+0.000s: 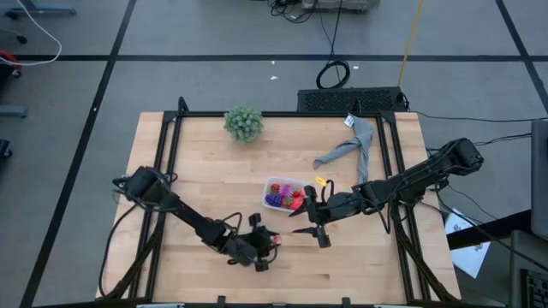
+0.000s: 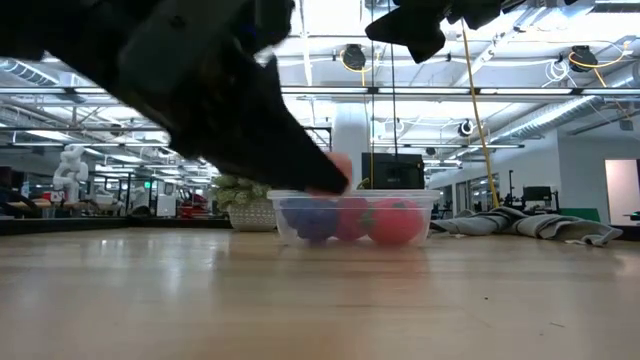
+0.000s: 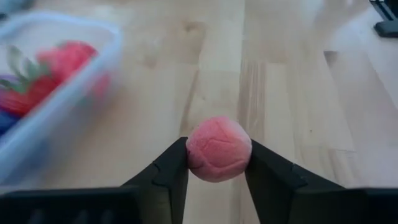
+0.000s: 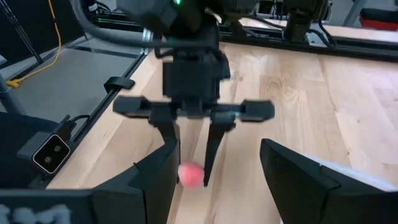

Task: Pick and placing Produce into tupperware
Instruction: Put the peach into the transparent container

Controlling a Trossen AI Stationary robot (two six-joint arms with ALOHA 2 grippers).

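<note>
Bare wood lies between the left gripper (image 1: 272, 240) and the clear tupperware (image 1: 287, 194) holding berries mid-table. The left arm stretches low, fingers pinching a pink ball (image 3: 219, 149). The right gripper (image 1: 310, 222) hangs beside the tub's near edge, fingers spread, empty

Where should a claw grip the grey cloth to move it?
Grip the cloth at its raised, bunched upper end near the table's back edge, coming straight down from above. It lies flat and twisted, so only the folds offer anything to pinch. The right claw is nearer; the left claw holds the pink ball.
</note>
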